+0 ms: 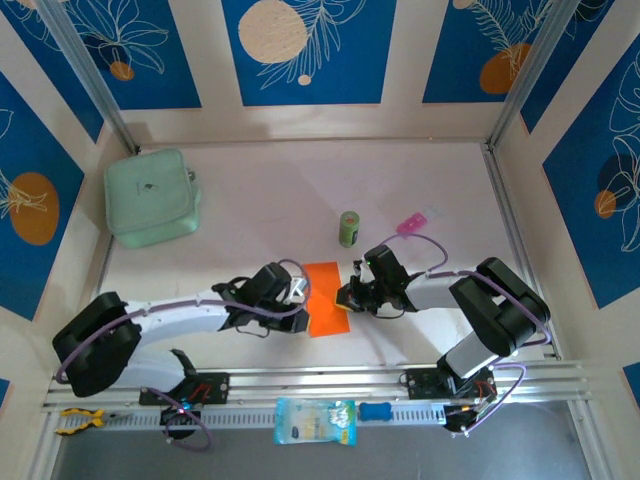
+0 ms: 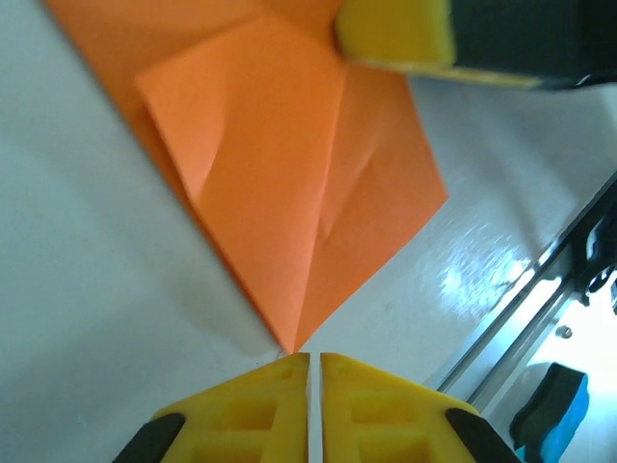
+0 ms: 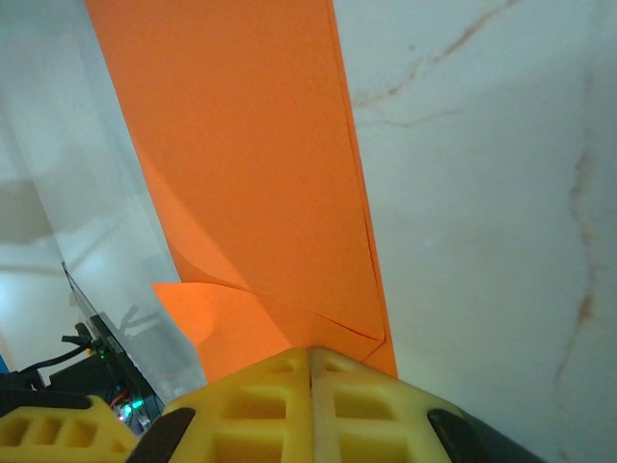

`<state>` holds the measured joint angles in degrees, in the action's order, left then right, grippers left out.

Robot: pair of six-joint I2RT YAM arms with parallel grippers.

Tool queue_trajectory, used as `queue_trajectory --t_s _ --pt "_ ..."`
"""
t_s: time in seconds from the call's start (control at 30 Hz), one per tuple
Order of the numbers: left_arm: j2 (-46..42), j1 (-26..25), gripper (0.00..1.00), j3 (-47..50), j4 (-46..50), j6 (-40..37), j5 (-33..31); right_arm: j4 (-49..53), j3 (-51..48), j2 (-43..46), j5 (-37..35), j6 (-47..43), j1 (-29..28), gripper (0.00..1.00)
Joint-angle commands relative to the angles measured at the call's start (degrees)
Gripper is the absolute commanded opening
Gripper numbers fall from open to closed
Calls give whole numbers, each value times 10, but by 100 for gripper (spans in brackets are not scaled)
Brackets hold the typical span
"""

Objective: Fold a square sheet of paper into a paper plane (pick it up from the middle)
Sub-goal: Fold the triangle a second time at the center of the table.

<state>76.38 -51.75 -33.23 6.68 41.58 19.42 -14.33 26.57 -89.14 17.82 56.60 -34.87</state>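
Note:
The orange sheet of paper (image 1: pixel 326 300) lies flat on the white table, partly folded: creased flaps meet at a pointed corner (image 2: pixel 289 193). My left gripper (image 1: pixel 302 294) is at its left edge, slightly open, with its tips (image 2: pixel 309 359) right at that point. From the right, my right gripper (image 1: pixel 350 296) is shut, its tips (image 3: pixel 310 352) resting on the paper (image 3: pixel 251 164) near the long edge. A loose flap (image 3: pixel 193 309) curls up beside it. The right gripper's yellow finger (image 2: pixel 395 34) shows over the sheet's far side.
A small green can (image 1: pixel 348 229) stands just behind the paper, and a pink packet (image 1: pixel 416 221) lies to its right. A mint-green pouch (image 1: pixel 152 197) sits at the back left. The metal rail (image 1: pixel 330 378) and a blue-white packet (image 1: pixel 314 420) are in front.

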Motion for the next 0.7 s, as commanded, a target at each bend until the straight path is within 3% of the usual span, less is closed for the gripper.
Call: queue_trajectory --t_s 0.0,0.27,0.67 --pt "34 4 13 -38 -12 -5 -7 51 -2 -16 -33 0 -6 0" --pt "134 4 9 -52 -28 -4 -17 56 0 -5 -28 -7 -4 0" --pt "159 3 3 -13 -30 1 -26 84 40 55 -5 -28 -14 0"
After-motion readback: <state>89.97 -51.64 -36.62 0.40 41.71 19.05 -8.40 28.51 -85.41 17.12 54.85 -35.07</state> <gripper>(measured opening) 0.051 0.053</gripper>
